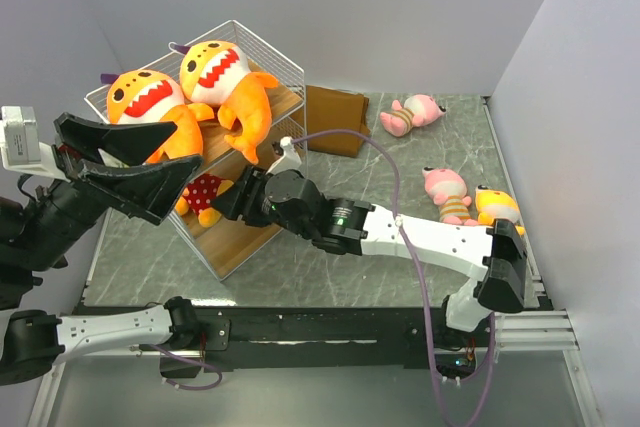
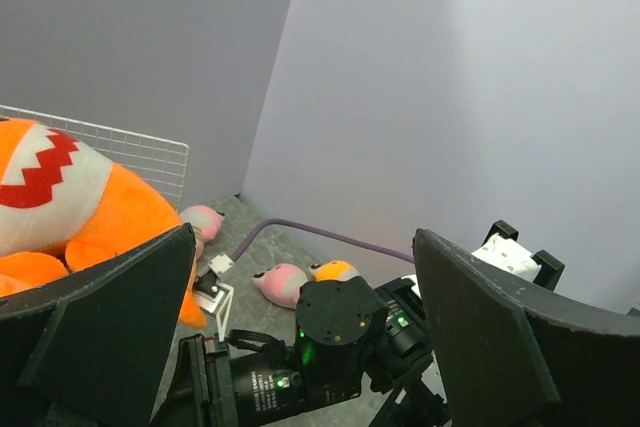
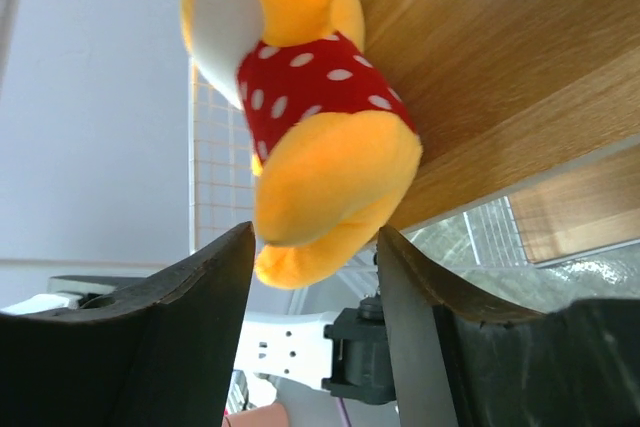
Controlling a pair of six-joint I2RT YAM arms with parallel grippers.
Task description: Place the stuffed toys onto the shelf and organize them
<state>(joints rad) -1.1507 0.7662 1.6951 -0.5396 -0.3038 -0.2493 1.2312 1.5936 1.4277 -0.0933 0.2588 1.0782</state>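
You are working with the shelf [image 1: 240,242] standing on the table [image 1: 300,272]. Its top tier is carrying one orange shark [image 1: 145,97] and a second orange shark [image 1: 225,72], lying side by side and touching. A red-dotted toy [image 3: 310,87] is lying on a lower wooden board. Your right tool [image 3: 315,247] is sitting with its jaws spread on either side of that toy's foot, not pinching it. Your left tool [image 1: 188,150] is hovering spread wide beside the sharks, holding nothing. Off the shelf, a pink toy [image 1: 412,112] is lying near the brown bag [image 1: 335,107], while another pink toy [image 1: 445,192] and an orange-headed toy [image 1: 495,207] are lying together by the table's right edge.
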